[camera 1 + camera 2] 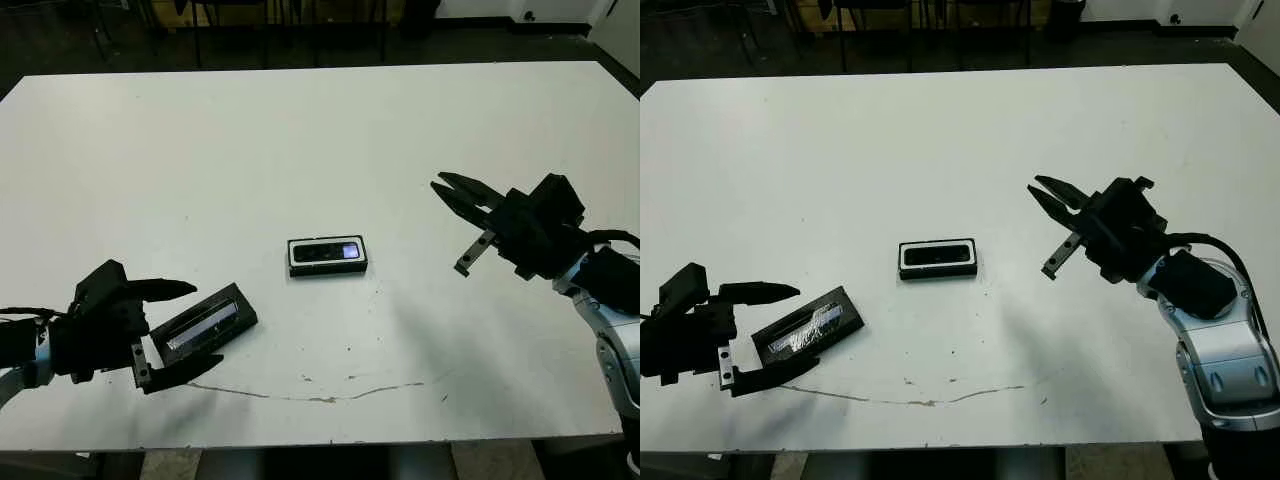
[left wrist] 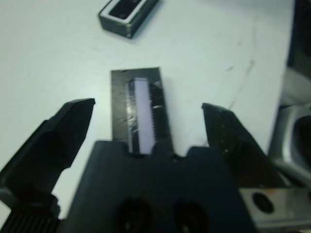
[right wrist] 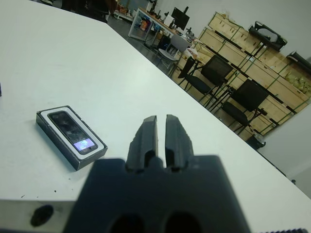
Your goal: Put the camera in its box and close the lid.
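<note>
- Lid (image 1: 203, 329) first: it lies flat on the bench (image 1: 300, 140) at the near left, angled, grey glossy strip facing up, well apart from the box.
- Left claw (image 1: 182, 334) is spread wide, one finger on each long side of the lid. Wrist view shows clear gaps on both sides, so straddling, not gripping yet. Looks lined up to pinch the lid across its narrow width, which I'd judge the sensible axis for carrying it over.
- Box (image 1: 328, 256) sits mid-bench, white lining showing as a thin border all round.
- Camera (image 1: 329, 251) already lies inside the box, flat, bluish-purple patch toward the box's right end. So step one reads as done; what's left is the lid.
- Right claw (image 1: 458, 212) hovers above the bench, right of the box and well clear of it. Its wrist view shows the fingers pressed together, nothing between them. Likely parked out of the way so the left arm has a free path.
- Next move, my read: close left claw on the lid, lift, rotate to match the box's long axis, lower it on.
- Risk: the lid is skewed relative to the box, so misalignment on set-down could nudge the box.
</note>
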`<state>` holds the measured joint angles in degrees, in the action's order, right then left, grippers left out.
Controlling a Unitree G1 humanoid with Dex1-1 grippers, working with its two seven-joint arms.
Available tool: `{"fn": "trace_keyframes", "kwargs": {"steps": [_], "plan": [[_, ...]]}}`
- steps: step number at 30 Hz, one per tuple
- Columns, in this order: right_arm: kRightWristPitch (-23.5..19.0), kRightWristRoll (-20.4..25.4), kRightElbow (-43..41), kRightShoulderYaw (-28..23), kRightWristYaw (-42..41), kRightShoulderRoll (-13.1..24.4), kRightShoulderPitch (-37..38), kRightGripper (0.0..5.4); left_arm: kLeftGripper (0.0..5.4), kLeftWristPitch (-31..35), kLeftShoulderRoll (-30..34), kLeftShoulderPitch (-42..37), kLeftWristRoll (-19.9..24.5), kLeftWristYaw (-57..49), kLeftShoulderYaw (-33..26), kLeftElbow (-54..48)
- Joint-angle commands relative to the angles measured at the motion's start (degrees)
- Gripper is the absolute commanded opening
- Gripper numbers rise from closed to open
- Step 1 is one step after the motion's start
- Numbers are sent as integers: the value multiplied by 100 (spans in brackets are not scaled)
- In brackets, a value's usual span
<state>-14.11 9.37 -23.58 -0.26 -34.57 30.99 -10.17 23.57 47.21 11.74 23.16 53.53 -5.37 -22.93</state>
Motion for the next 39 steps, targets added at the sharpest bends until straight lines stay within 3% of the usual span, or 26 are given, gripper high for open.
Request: {"fn": "trace_keyframes", "kwargs": {"steps": [1, 6, 15, 22, 26, 31, 39], "plan": [[-41, 49, 24, -4, -46, 25, 112, 0, 539, -103, -129, 75, -254, -157, 174, 250], [-144, 90, -35, -9, -50, 54, 110, 0, 539, -237, -205, 61, -486, -224, 380, 415], [-422, 92, -207, -1, -3, 97, 114, 0, 539, -505, -52, -114, -402, 599, 647, 745], [-322, 91, -179, -34, -42, 84, 148, 0, 539, 1147, 18, -70, 126, 227, 431, 321], [-380, 99, -192, -48, -42, 105, 163, 0, 509, 279, -390, 211, -269, -282, 345, 645], [-369, 92, -197, -60, -30, 102, 192, 0, 418, -998, -1131, 422, -424, -676, 177, 1352], [-139, 59, -128, -53, -15, 61, 253, 0, 280, -1458, -1423, 566, -370, -879, 122, 1360]]}}
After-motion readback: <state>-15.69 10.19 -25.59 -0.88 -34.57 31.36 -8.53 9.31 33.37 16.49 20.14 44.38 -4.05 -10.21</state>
